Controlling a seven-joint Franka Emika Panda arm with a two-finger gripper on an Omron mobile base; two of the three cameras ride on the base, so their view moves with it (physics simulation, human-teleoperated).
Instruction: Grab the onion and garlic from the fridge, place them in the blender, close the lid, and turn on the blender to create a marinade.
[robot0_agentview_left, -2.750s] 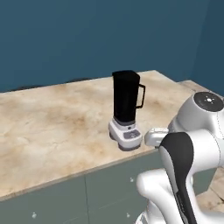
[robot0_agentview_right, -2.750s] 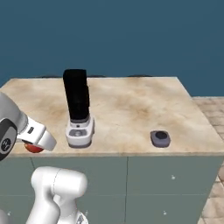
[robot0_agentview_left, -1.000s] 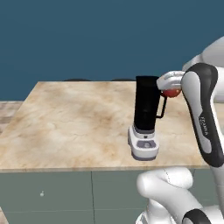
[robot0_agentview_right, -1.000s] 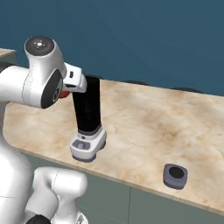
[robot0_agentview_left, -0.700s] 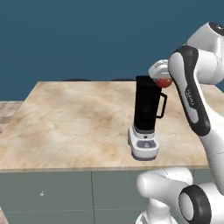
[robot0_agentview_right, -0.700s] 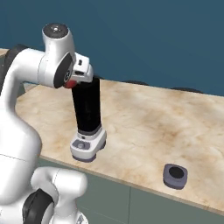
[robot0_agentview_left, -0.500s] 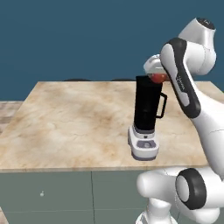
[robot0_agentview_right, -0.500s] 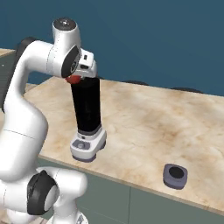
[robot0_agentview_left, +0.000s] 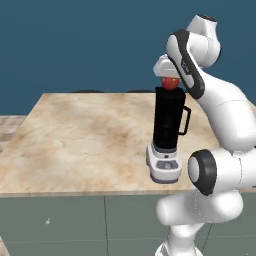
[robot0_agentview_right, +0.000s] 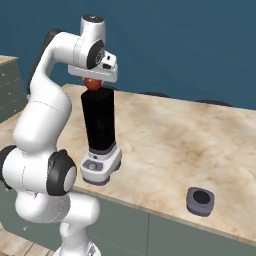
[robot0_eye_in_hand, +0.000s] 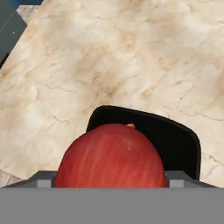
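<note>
A dark blue wall backs a beige marbled surface over grey-green cabinet fronts; the blender stands near the front edge, its black jar open at the top; the hand hangs directly above the jar mouth, grasping the onion, which sits just over the rim; the lid lies on the surface well apart, to the blender's right.

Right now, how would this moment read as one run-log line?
stage: onion to blender | pincer: shut on onion, just above open blender jar | lid: off, on counter | garlic: not placed
</note>
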